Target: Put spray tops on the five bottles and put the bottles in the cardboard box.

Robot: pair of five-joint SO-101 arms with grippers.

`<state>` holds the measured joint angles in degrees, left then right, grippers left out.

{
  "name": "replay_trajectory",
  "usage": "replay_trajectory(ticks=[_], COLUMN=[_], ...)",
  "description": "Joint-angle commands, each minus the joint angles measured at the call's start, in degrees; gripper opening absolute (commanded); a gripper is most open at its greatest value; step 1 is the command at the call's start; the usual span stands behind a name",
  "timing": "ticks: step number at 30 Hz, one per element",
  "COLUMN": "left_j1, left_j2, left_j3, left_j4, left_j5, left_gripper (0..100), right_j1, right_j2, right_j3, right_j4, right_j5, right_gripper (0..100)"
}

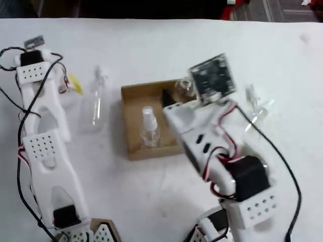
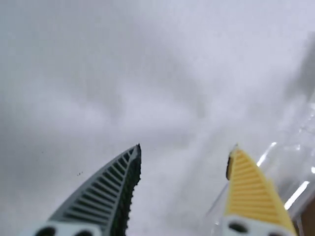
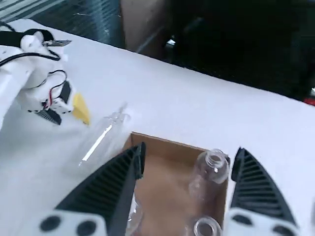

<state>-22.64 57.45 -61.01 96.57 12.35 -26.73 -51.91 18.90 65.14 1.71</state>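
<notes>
One bottle [image 1: 93, 108] lying just beside released left hand [image 2: 187, 146], released right hand [image 3: 191, 146] above cardboard box [image 1: 132, 92]

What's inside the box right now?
A bottle with a spray top lies in the box. The right wrist view adds an uncapped bottle and a second open neck. The right arm covers the box's right part in the high view.
</notes>
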Motion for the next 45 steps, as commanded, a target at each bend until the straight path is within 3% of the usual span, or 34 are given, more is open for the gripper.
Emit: replay_trajectory(ticks=[1, 7, 12, 20, 25, 35, 41, 45], left_j1=[2.15, 7.52, 12.53, 12.62, 13.85, 12.7, 12.26, 12.44], left_j2=[-2.15, -4.0, -4.18, -4.18, -3.47, -3.56, -3.47, -3.47], left_j3=[-1.76, -9.41, -13.36, -23.65, -23.47, -1.58, 3.16, 4.31], left_j4=[-0.88, -0.09, 5.27, 4.57, -2.2, -17.93, -19.08, -19.08], left_j5=[-4.84, -12.04, -13.54, -6.86, -6.68, -6.68, -7.03, -6.86], left_gripper=[27, 27, 26, 27, 26, 26, 16, 17], right_j1=[12.18, 27.38, 34.68, 33.54, 32.57, 32.57, 32.57, 32.57], right_j2=[-0.84, -0.75, -0.75, -1.19, -1.1, -0.84, -0.92, -0.92], right_j3=[-4.13, 3.6, 15.47, 33.41, 35.6, 36.22, 37.8, 37.8], right_j4=[5.05, 6.64, 0.92, -13.49, -15.52, -15.52, -17.19, -17.19], right_j5=[-3.69, -3.87, -3.96, -3.96, -3.52, -3.69, -3.52, -3.52], right_gripper=[25.2, 25.1, 25.1, 24.8, 21.2, 20.9, 20.9, 20.9])
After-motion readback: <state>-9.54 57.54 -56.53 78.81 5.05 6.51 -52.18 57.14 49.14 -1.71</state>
